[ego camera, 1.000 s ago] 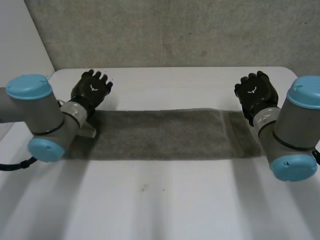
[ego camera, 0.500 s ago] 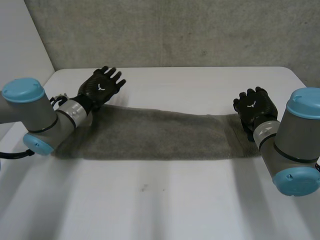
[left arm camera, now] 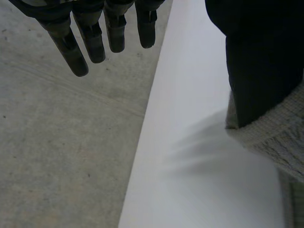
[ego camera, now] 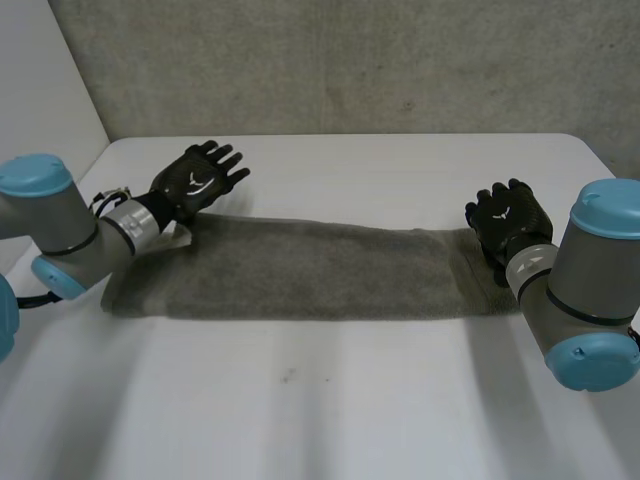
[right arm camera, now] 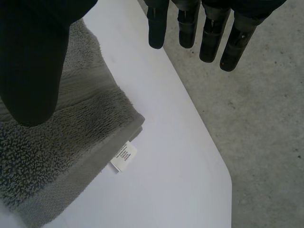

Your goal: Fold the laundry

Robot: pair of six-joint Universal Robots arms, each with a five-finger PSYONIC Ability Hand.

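A long grey towel (ego camera: 300, 270) is lying mostly flat across the white counter (ego camera: 350, 400), stretching from one arm to the other. The left hand (ego camera: 195, 180) is sitting at the towel's far left corner, its fingers (left arm camera: 71, 47) reaching out straight and spread above the counter, the thumb holding up the towel's corner; the towel's edge (left arm camera: 275, 137) is showing just beside its thumb. The right hand (ego camera: 508, 222) is resting at the far right corner, its fingers (right arm camera: 209, 33) also hanging straight and relaxed, with its thumb over the cloth (right arm camera: 71, 142). A small white label (right arm camera: 123, 156) is poking out from that corner's hem.
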